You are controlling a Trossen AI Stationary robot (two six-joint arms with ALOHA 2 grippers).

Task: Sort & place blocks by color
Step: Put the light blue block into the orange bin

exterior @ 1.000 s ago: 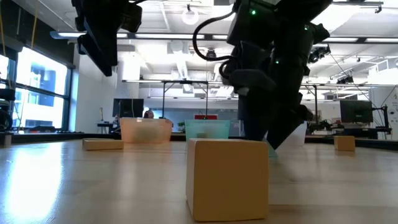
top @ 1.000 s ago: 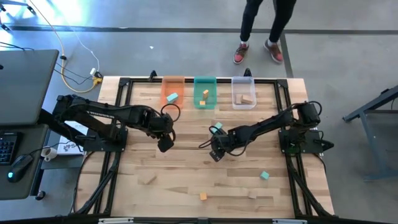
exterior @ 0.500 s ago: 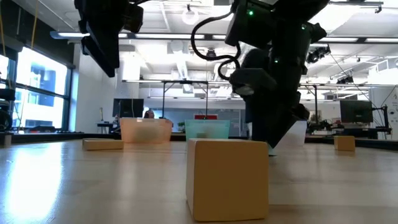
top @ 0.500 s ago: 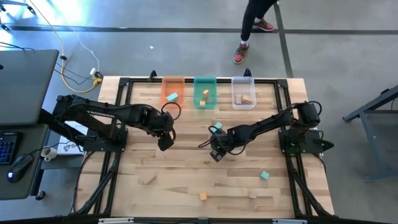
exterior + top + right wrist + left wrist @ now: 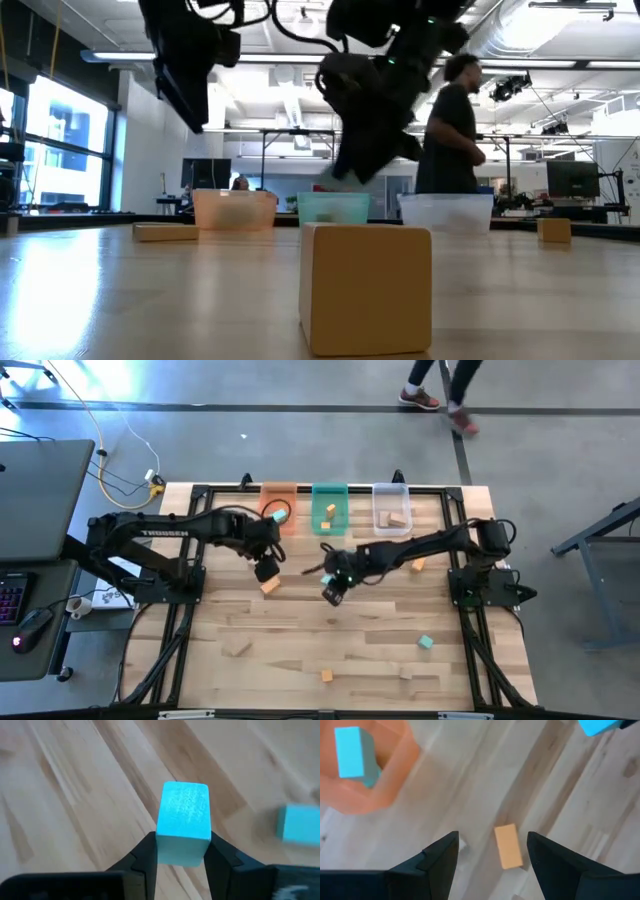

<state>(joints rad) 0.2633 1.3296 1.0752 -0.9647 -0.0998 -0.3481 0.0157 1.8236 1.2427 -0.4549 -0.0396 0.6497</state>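
My right gripper point(image 5: 182, 839) is shut on a teal block point(image 5: 183, 815) and hangs above the middle of the table point(image 5: 331, 592). A second teal block point(image 5: 299, 822) lies on the wood beside it. My left gripper point(image 5: 492, 836) is open above an orange block point(image 5: 508, 846) that lies flat on the table point(image 5: 270, 586), its fingers on either side without touching. At the far edge stand an orange tray point(image 5: 278, 500) holding a teal block point(image 5: 277, 515), a green tray point(image 5: 329, 522) holding orange blocks, and a clear tray point(image 5: 391, 495) holding two tan blocks. My right gripper pinches the teal block between its two fingers, on two opposite sides near its gripper-side end point(image 5: 181, 851). Most of the block sticks out past the fingertips. The low view shows the gripper well above the table, so the block is lifted clear.
Loose blocks lie about: orange point(image 5: 417, 565) by the right arm, teal point(image 5: 425, 642), tan point(image 5: 237, 648), orange point(image 5: 326, 675) and tan point(image 5: 406, 673) near the front. A large tan block point(image 5: 366, 288) fills the low view's foreground. A person point(image 5: 440, 395) walks beyond the far edge.
My right gripper has shut on the teal block, lifted it off the table and carried it toward the left and far edges. My left gripper has moved toward the far edge, uncovering the orange block beneath it; its fingers stay open.
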